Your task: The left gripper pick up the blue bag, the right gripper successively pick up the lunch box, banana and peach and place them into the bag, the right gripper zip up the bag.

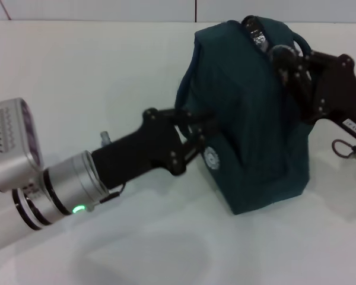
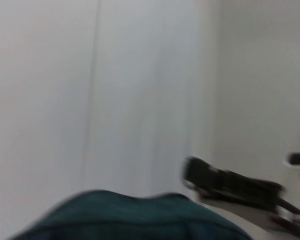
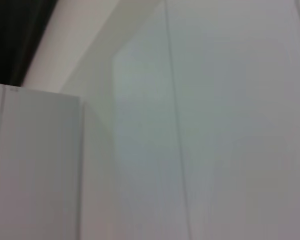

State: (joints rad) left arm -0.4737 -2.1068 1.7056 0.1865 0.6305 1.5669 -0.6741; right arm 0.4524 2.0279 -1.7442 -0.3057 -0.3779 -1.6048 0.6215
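Nearest the head camera, the left arm's silver wrist section with its green light rises from the lower left and reaches forward and to the right across the white table (image 1: 95,65). Its black left hand (image 1: 197,126) is pressed against the side of the blue bag (image 1: 255,119), the fingers (image 1: 190,122) appearing to be closed on the fabric or strap at that edge, though the grip itself is partly hidden.

That bag stands upright on the table, right of centre, its top flap pushed up and its lower corner toward the camera. From the right edge comes the right arm, angled toward the bag's top. The right hand (image 1: 280,56) sits at the upper rim by the zipper; its fingers are together.

From the left wrist camera, the bag's dark top (image 2: 135,215) shows blurred, with the right arm beyond it.
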